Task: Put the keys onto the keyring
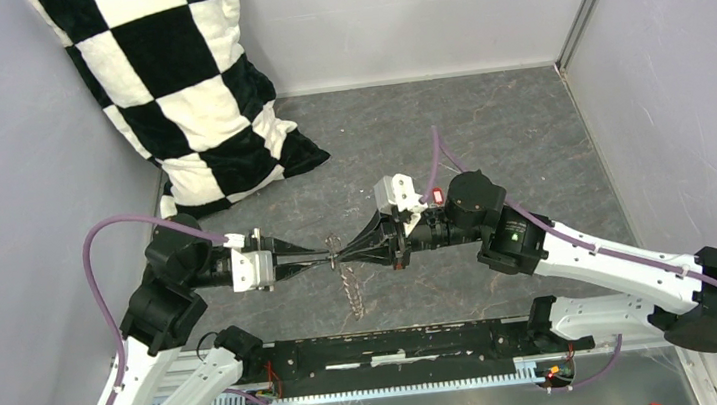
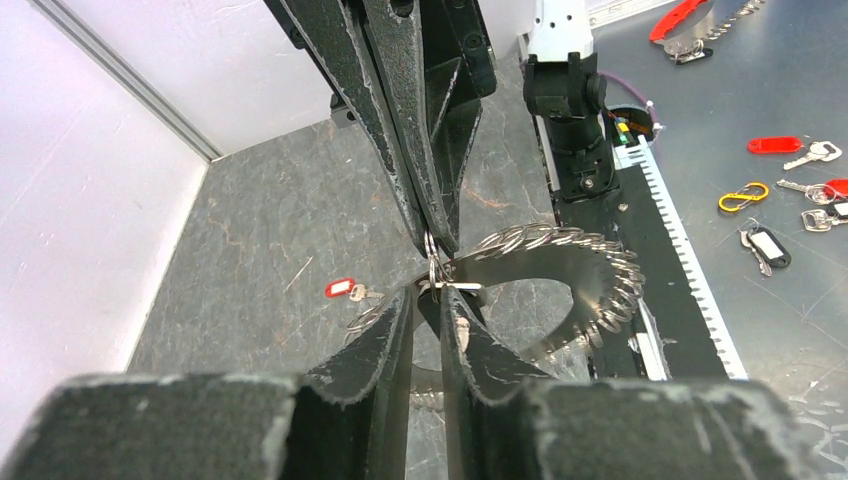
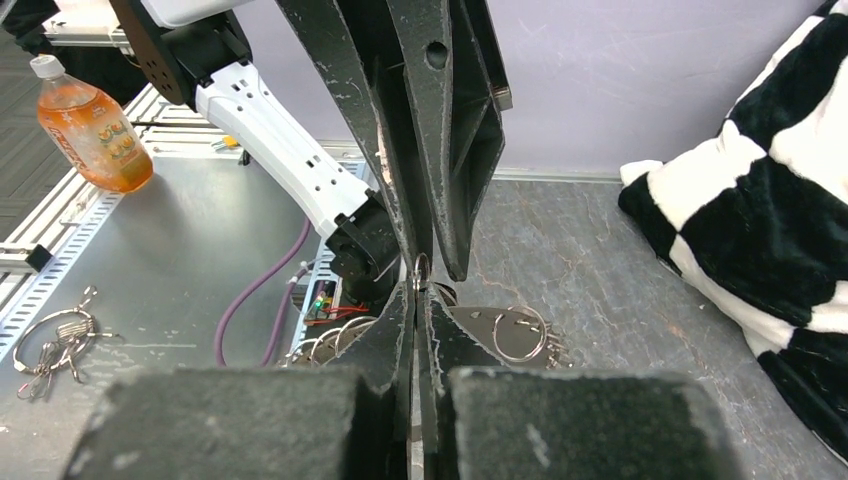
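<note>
**Current state.** The large thin grey metal keyring, fringed all round with small dark metal pieces, hangs in the air between the two arms. It is above the grey stone-patterned counter. Its upper edge sits where the two sets of fingers meet tip to tip, near the middle of the counter, and the hoop hangs down from there.

The right fingers are pressed together and pinch the keyring at a small wire loop on its rim. The left fingers stand with a narrow gap, tips on either side of the same loop. Whether they grip it cannot be told.

The small metal key with a red plastic head lies flat on the counter, below the fingers and just to their far side, apart from the keyring. Neither set of fingers holds it. The black-headed key cannot be identified on the counter.

**Hazards (judged).**
1. Dropped keyring. The hoop appears to hang from one thin pinch, so an off-centre squeeze by the left fingers could twist the loop out.
2. Tip collision. The opposing fingers are almost touching, and a small misalignment could jam them.
3. No free fingers. Both sets are at the keyring, so the red-headed key cannot be lifted until one lets go.
4. Snagging. The fringe pieces can catch on a fingertip as it withdraws.
</note>
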You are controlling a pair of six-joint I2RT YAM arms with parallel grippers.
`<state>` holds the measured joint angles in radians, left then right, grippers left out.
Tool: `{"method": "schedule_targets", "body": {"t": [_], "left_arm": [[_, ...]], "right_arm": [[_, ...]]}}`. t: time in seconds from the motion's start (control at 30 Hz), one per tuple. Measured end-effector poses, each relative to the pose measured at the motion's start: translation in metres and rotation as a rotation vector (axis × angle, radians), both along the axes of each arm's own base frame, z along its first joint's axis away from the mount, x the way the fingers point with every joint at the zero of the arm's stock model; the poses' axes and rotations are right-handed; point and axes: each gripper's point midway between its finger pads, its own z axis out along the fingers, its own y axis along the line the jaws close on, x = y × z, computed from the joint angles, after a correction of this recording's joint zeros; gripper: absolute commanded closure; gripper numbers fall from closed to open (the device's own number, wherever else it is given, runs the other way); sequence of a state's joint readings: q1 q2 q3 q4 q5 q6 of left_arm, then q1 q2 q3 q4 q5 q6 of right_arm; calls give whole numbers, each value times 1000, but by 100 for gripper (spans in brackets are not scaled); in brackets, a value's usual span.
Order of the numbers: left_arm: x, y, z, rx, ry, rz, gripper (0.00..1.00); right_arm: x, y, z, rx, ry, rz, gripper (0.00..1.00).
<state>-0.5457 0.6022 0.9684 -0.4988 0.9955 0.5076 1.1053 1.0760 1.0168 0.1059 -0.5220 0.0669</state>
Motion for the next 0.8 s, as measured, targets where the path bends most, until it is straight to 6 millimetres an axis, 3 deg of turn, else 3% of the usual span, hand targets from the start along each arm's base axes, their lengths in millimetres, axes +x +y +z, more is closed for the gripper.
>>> {"method": "schedule_targets", "body": {"t": [0.43, 0.8], "left_arm": [[0, 1, -1, -1, -6, 10, 97], [-7, 7, -7, -11, -56, 8, 98]], "right_arm": [[-7, 4, -4, -9, 27, 51, 100], [-4, 7, -3, 35, 77, 25, 100]]}}
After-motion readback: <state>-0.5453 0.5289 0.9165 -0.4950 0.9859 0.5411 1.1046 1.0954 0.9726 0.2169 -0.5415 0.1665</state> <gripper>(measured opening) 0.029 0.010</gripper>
